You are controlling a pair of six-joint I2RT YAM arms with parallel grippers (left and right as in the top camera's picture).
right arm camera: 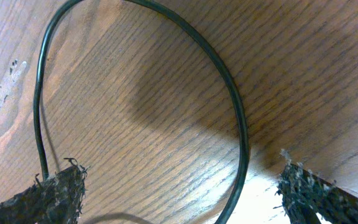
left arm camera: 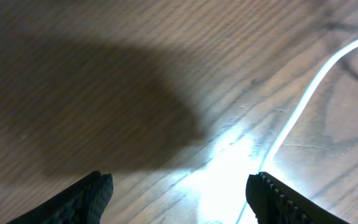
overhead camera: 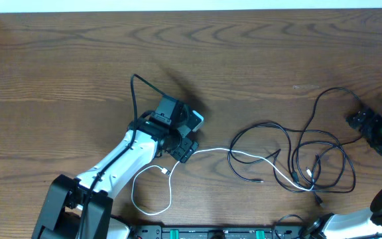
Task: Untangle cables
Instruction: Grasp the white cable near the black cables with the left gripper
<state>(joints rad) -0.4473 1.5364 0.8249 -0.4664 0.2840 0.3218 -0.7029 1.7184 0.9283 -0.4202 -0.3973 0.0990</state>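
Axis: white cable runs from left gripper rightward into tangled black cables.
Left gripper: wide, empty, straddling it; nearer arm.
Right gripper: wide, over black loop.

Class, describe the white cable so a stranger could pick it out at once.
On the wooden table, find the left arm. From a loop beside it, one cord runs right into the tangle. It alone is white; the others are black.

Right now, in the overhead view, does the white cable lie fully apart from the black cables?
No: the white cable runs to the right into the black cables and crosses several of them there.
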